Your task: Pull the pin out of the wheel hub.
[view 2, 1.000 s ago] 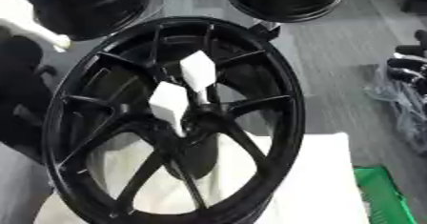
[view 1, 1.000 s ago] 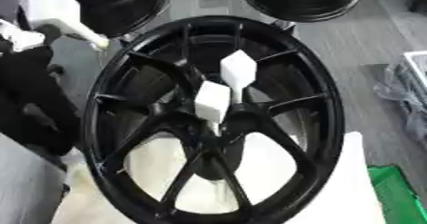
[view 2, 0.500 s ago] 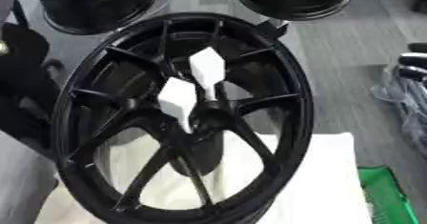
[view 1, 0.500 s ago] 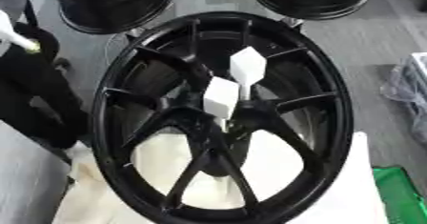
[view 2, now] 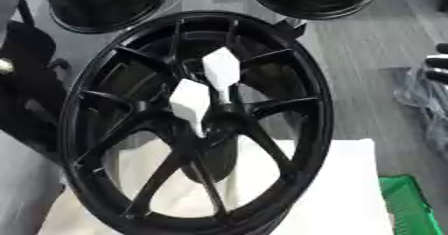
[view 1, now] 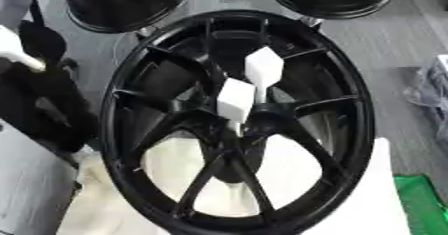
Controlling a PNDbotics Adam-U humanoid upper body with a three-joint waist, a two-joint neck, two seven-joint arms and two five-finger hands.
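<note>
Wheel hub (view 1: 236, 124), glossy black with spokes, lies tilted on a white cloth (view 2: 332, 189) over the bench, its rim nearly filling both views. Two white pins stand out of its centre: the nearer pin (view 1: 234, 101) rises from beside the hub bore, and the farther pin (view 1: 263, 69) stands just behind it, each with a chunky faceted white head on a thin stem running down into the black metal. Only part of a third white pin shows at the left edge. More dark wheels (view 1: 122, 1) sit on the grey floor beyond. The pins look light, rigid and plastic, with flat faces that should give fingers good purchase; the head is the place to pinch, thumb on one face and fingers opposite. The stem looks slender, so I judge a straight pull along its axis safer than a sideways tug, which might bend or snap it
</note>
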